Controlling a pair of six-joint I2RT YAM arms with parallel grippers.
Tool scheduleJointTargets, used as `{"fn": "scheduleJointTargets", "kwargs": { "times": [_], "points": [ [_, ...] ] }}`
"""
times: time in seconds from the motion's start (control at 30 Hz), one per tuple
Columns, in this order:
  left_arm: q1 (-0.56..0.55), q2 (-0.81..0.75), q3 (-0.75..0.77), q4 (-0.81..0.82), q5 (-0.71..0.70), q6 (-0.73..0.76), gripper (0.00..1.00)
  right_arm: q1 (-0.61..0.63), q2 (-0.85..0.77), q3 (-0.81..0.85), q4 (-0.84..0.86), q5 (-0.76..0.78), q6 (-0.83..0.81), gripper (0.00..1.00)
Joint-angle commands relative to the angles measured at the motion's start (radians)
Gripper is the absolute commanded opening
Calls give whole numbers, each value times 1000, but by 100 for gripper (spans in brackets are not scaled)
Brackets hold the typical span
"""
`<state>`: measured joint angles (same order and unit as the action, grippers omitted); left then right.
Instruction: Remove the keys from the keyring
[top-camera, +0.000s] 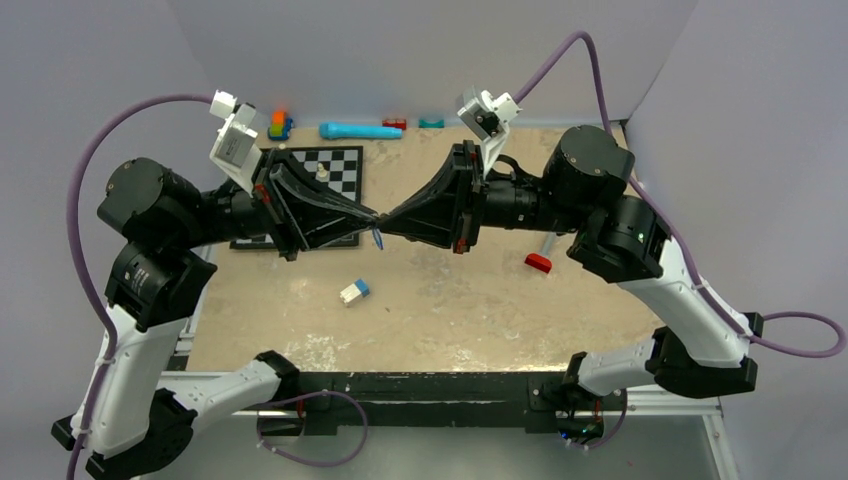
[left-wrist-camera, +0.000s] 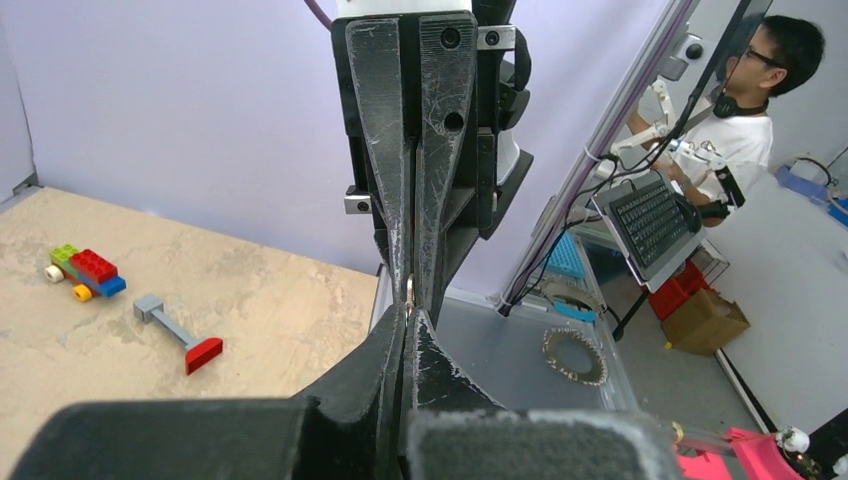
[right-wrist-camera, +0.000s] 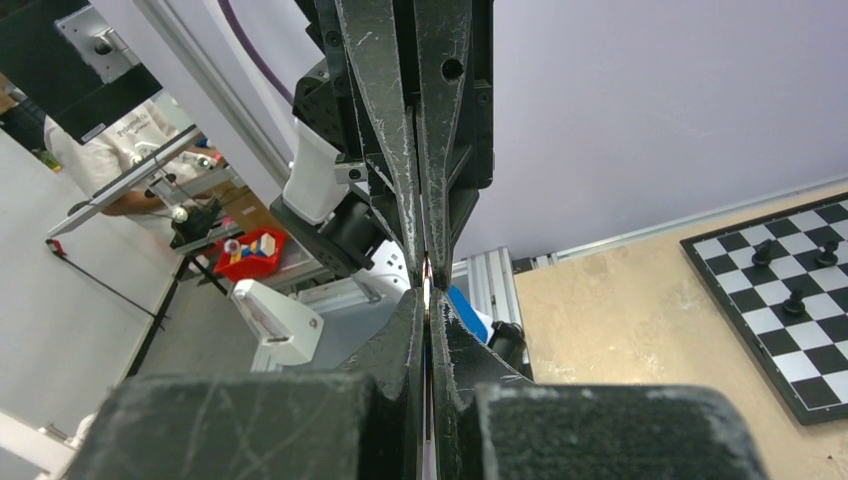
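Top external view: my L gripper (top-camera: 368, 214) and R gripper (top-camera: 390, 217) meet tip to tip above the mid-table (top-camera: 450, 320), both off the surface. Both sets of jaws are pressed together, pinching the keys (top-camera: 377, 238) btwn them. The blue-headed one dangles just under the meeting point. L wrist view shows a pale metal sliver (left-wrist-camera: 410, 290) right where the tips touch. Ring or silver key, can't tell, nor which piece each gripper has.

Room: bare sandy surface lies under the tips and on the near side. A white-and-blue block (top-camera: 354, 291) lies down-left of them, and a red piece (top-camera: 538, 262) is off to the right, near my R arm. The chessboard (top-camera: 345, 180) sits under and behind my L wrist, w/ pieces standing on it. The far edge along the wall is lined w/ a blue cylinder (top-camera: 360, 130), a brick stack (top-camera: 280, 124), a red brick (top-camera: 394, 124) and a teal brick (top-camera: 431, 122). Walls close in on both sides.

Containers are off-table. R wrist view shows a red bin (right-wrist-camera: 250, 250) holding coloured blocks. L wrist view shows a cardboard box (left-wrist-camera: 705, 320), contents hidden.
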<state>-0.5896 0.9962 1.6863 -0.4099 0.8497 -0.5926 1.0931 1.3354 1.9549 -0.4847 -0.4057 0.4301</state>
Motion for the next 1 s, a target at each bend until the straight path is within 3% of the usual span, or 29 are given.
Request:
{"fn": "scheduleJointTargets", "kwargs": {
  "times": [0.0,0.33,0.97],
  "points": [
    [-3,2,-27,93,-15,-42,0,5,29,39,75,35,19,0],
    [-4,-55,-156,334,-101,-195,0,5,2,-37,213,81,50,0],
    [-10,-108,-311,617,-255,-373,0,8,12,-126,405,98,96,0]
  ]
}}
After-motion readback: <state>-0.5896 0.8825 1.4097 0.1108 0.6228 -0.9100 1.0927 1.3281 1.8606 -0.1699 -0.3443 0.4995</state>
